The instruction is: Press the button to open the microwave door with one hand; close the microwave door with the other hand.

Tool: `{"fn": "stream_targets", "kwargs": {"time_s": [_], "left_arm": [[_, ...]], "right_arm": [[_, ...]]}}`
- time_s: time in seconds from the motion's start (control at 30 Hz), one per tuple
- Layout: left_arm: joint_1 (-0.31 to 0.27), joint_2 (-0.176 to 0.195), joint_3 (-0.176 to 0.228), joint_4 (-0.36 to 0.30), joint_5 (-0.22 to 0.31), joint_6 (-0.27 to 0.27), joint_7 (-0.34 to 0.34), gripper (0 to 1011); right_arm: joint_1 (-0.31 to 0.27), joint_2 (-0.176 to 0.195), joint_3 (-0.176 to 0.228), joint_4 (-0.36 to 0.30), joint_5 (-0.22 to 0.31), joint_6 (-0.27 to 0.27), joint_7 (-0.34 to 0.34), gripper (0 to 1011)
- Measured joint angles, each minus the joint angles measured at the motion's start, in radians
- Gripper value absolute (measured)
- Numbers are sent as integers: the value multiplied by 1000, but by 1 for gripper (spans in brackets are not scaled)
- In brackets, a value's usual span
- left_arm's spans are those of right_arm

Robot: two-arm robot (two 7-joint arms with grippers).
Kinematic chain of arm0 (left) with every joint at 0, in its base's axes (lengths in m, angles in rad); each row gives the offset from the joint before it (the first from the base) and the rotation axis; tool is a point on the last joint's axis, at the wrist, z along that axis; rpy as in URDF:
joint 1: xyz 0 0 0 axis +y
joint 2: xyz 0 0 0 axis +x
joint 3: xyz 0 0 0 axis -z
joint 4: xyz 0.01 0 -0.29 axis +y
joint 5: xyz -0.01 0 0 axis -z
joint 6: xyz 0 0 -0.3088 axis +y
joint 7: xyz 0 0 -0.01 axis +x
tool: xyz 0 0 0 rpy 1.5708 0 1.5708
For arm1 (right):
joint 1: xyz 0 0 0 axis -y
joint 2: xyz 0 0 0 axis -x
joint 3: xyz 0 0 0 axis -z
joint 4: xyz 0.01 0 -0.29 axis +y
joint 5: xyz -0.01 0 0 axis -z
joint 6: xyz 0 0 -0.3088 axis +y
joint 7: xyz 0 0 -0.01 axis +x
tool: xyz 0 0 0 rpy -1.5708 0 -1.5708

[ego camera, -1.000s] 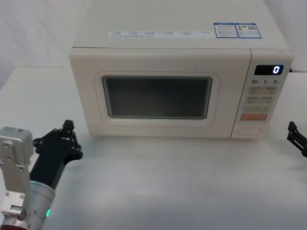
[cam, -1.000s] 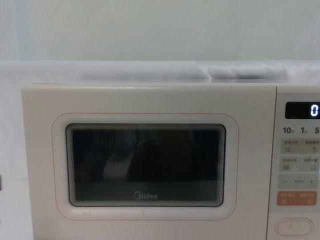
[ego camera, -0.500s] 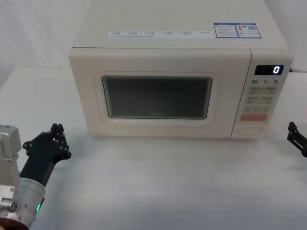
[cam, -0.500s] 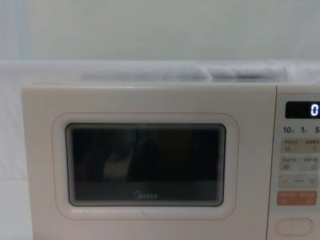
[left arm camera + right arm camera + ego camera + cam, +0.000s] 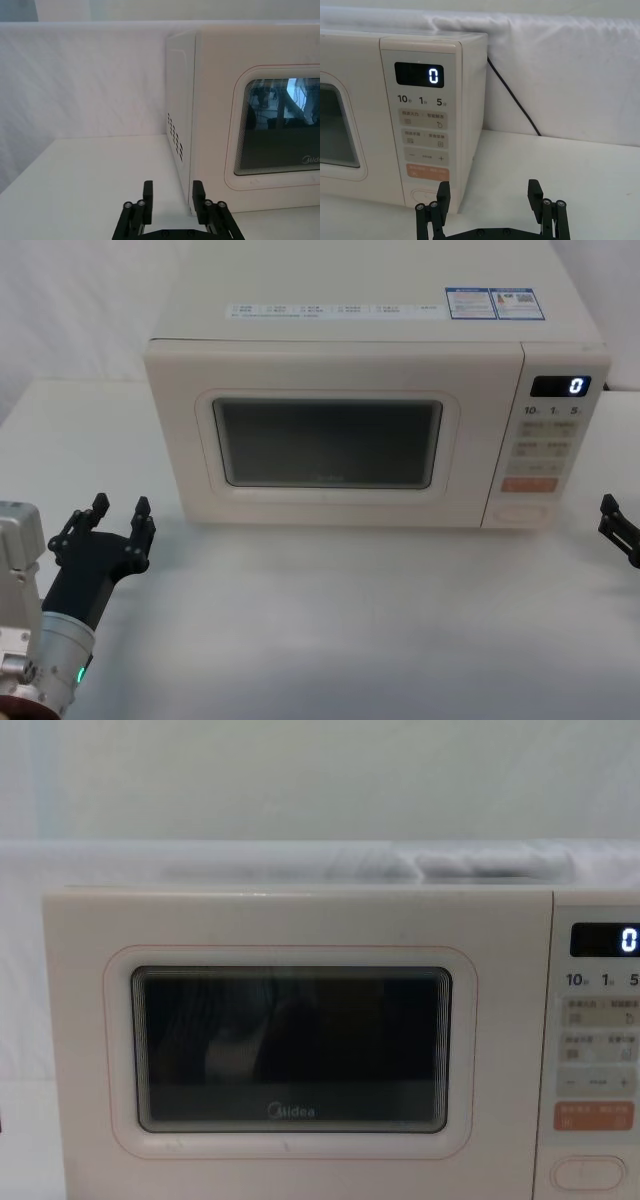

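Observation:
The cream microwave door (image 5: pixel 328 443) with its dark window is shut flush; the chest view shows the door (image 5: pixel 290 1050) with the Midea logo. The wide pill-shaped button (image 5: pixel 522 511) sits at the foot of the control panel, and it is also seen as the button (image 5: pixel 588 1172) and the button (image 5: pixel 424 194). My left gripper (image 5: pixel 119 512) is open over the table, in front of the microwave's left corner and apart from it; the wrist view shows this gripper (image 5: pixel 173 192) with nothing between its fingers. My right gripper (image 5: pixel 618 530) hovers open at the right edge, short of the panel (image 5: pixel 489 192).
The microwave stands on a white table (image 5: pixel 350 620) against a white cloth backdrop. A black power cable (image 5: pixel 512 95) runs down behind its right side. The display (image 5: pixel 560 386) reads 0. An orange key (image 5: pixel 529 484) lies just above the button.
The left gripper drew back from the microwave toward the lower left, then spread its fingers from shut to open. The right gripper and the door have not moved.

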Motion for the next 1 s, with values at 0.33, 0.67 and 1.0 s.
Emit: {"fn": "stream_targets", "kwargs": {"time_s": [0.33, 0.67, 1.0], "left_arm": [[1, 1, 1, -2, 0, 1, 2, 817], [2, 2, 2, -3, 0, 1, 3, 1001], [2, 2, 2, -4, 0, 2, 3, 1001]], "right_arm": [[0, 0, 0, 0, 0, 0, 0, 1002], [0, 0, 0, 0, 0, 0, 0, 1002], [0, 0, 0, 0, 0, 0, 0, 1002]]}}
